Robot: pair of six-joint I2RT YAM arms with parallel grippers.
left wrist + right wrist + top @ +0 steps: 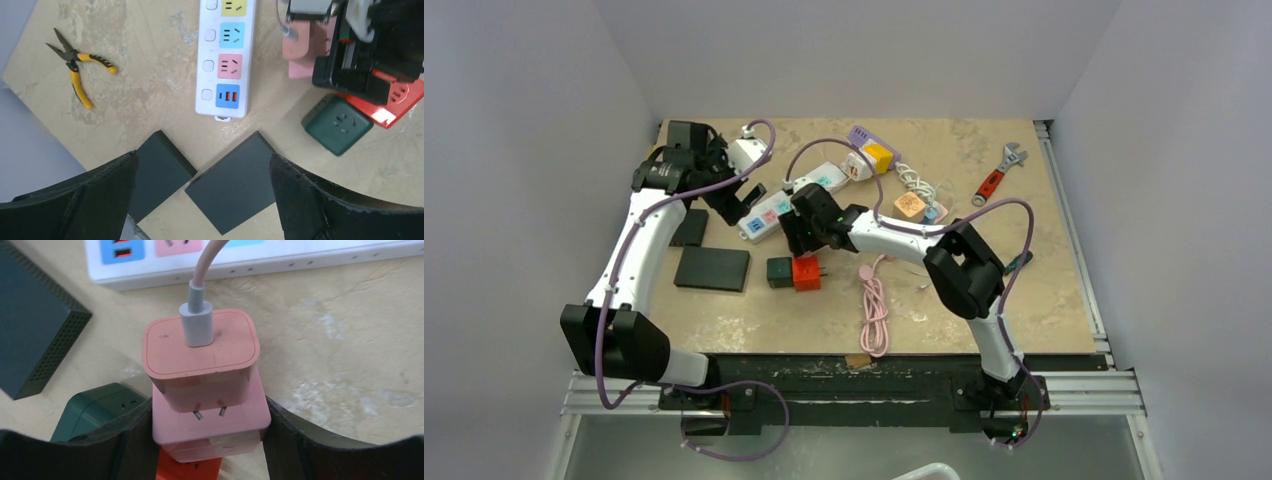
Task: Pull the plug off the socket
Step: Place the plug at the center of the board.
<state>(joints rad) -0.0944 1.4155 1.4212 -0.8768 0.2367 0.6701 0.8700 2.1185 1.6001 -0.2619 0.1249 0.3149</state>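
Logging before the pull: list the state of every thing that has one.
Pink charger: plugged into pink socket cube.
Pink cable: plugged into the charger.
Right claw: shut on the pink socket cube.
Left claw: open, empty.
White power strip: visible sockets empty.

Atop socket cube point(210, 427) sits charger point(232, 355), before power strip point(300, 260).

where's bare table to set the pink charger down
The near right corner, between the coiled pink cable and the right table edge. Also the strip between the flat black box and the near edge. Crowded: the middle, around the white power strip, green cube socket and red cube socket.
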